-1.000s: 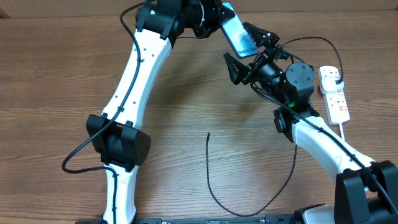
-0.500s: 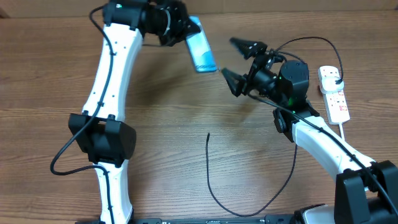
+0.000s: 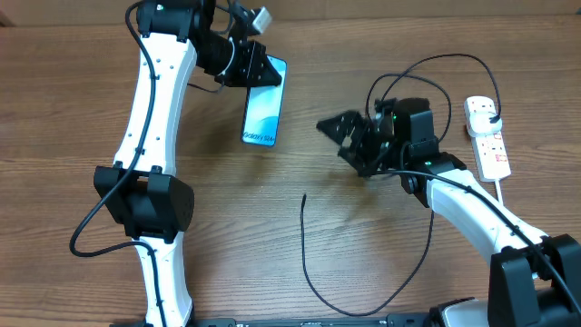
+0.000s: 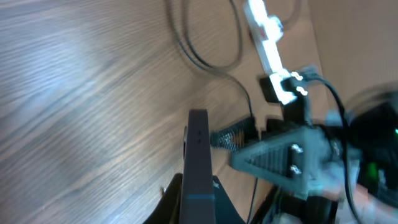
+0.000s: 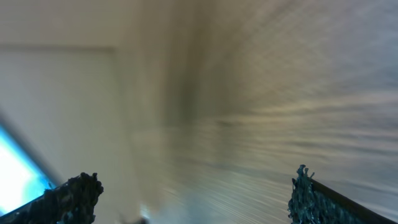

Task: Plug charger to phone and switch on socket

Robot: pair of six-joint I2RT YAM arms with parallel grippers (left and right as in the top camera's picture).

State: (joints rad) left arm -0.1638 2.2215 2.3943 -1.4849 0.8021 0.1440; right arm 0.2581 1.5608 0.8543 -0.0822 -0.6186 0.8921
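Wooden counter [image 3: 73, 136] beneath all. Left tool [image 3: 261, 71] clamped on far end of phone [image 3: 262, 116], lit screen up, toward back, left of centre. Right tool [image 3: 348, 145] spread wide, empty, between phone and socket [image 3: 491, 145] at right edge. Charger [image 3: 305, 238] loose on counter, tip near centre, apart from phone.
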